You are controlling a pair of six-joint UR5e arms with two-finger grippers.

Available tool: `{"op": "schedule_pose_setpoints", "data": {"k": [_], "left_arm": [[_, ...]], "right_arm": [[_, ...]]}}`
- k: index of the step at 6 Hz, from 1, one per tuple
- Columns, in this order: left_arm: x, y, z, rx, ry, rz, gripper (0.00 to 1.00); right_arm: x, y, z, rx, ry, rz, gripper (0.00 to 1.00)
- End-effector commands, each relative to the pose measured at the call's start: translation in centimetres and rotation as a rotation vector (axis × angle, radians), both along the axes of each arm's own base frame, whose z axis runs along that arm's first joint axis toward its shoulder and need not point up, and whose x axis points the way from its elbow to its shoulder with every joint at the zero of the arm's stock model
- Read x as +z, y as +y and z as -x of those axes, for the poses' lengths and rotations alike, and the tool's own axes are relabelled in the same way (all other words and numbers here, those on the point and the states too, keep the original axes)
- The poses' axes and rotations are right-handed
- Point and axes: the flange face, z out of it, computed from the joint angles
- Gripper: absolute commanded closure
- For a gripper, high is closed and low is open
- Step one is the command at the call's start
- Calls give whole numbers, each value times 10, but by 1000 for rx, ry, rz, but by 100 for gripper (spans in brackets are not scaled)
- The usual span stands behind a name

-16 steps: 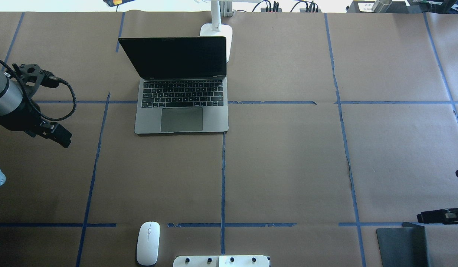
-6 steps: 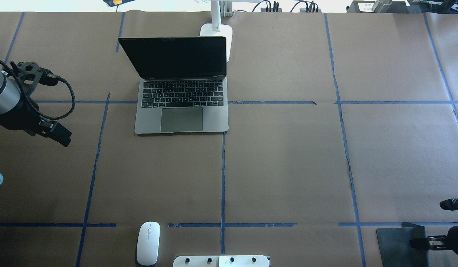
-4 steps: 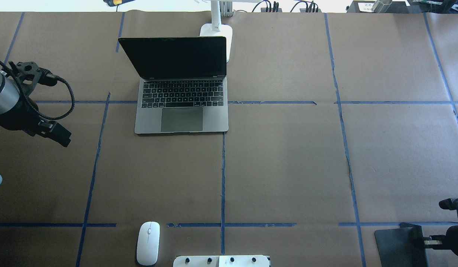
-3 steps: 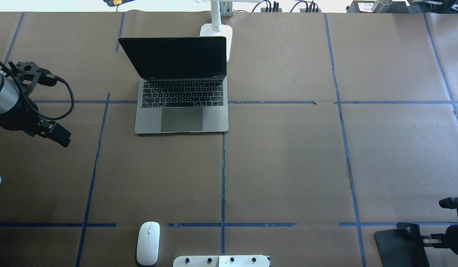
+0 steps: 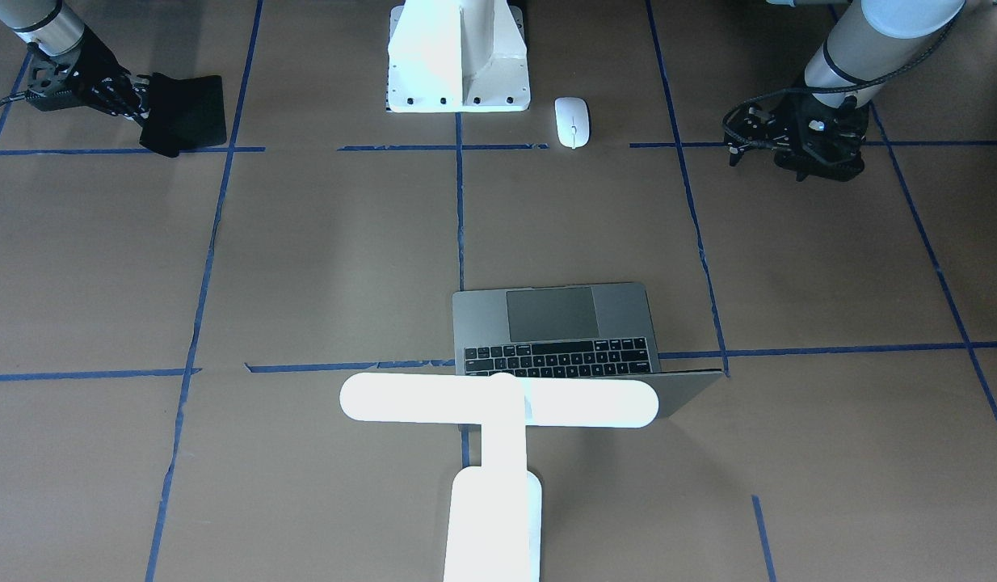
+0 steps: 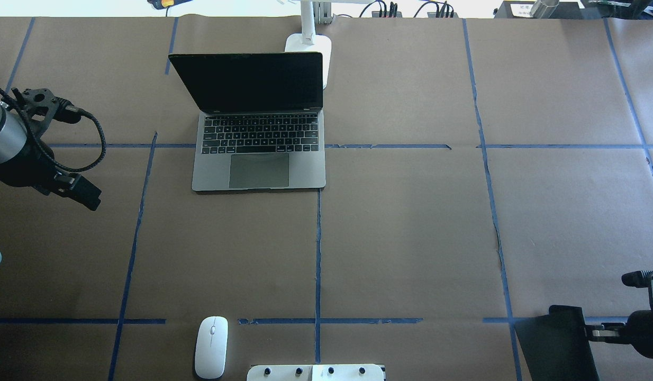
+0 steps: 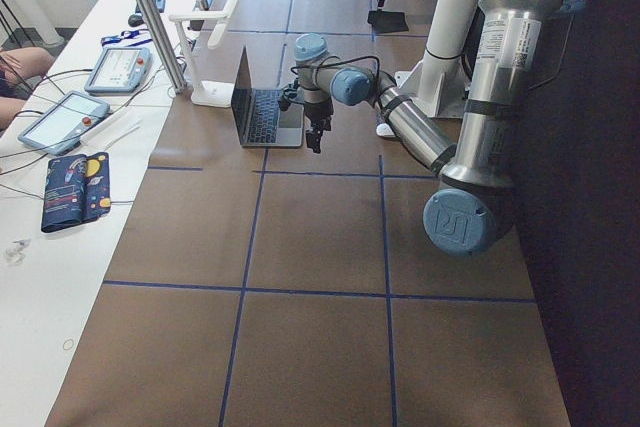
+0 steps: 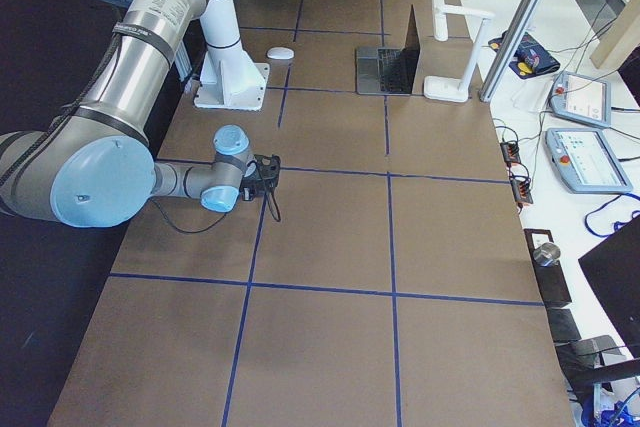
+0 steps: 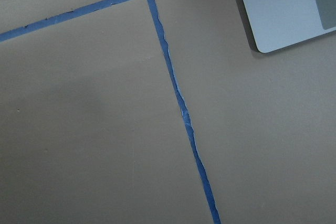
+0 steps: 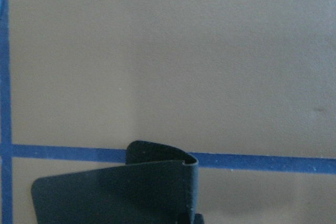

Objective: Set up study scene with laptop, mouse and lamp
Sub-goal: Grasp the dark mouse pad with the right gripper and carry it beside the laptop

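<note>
The laptop (image 6: 259,138) stands open at the table's far middle, also in the front view (image 5: 557,333). The lamp (image 5: 498,401) stands just behind it, its base (image 6: 309,45) by the screen's right corner. The mouse (image 6: 211,346) lies at the near edge, left of centre, also in the front view (image 5: 572,121). My right gripper (image 6: 591,333) is shut on the edge of a flat black pad (image 6: 554,346) and holds it tilted up off the table; the right wrist view shows the pad's curled corner (image 10: 121,190). My left gripper (image 6: 85,191) hovers open and empty, left of the laptop.
The white bolted pedestal block (image 6: 316,372) sits at the near middle edge, right of the mouse. Blue tape lines (image 6: 317,254) divide the brown table. Cables and control pendants lie beyond the far edge.
My right gripper has come down onto the black pad's right edge, closed on it, and lifted and pulled it to the left. The left arm has barely moved.
</note>
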Motion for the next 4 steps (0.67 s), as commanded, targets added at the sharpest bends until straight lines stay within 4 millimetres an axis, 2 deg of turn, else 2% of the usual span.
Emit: {"op": "schedule_pose_setpoints", "data": {"k": [1, 2, 3, 4], "left_arm": [[-1, 0, 0, -3, 1, 1, 0], [-3, 1, 1, -3, 5, -4, 0], [-4, 1, 1, -3, 5, -4, 0], [-8, 4, 3, -4, 12, -9, 0]], "right_arm": [[-32, -36, 20, 106, -99, -17, 100], [-44, -54, 28, 146, -133, -28, 100], [-49, -78, 47, 187, -133, -30, 100], [-77, -115, 82, 231, -134, -32, 100]]}}
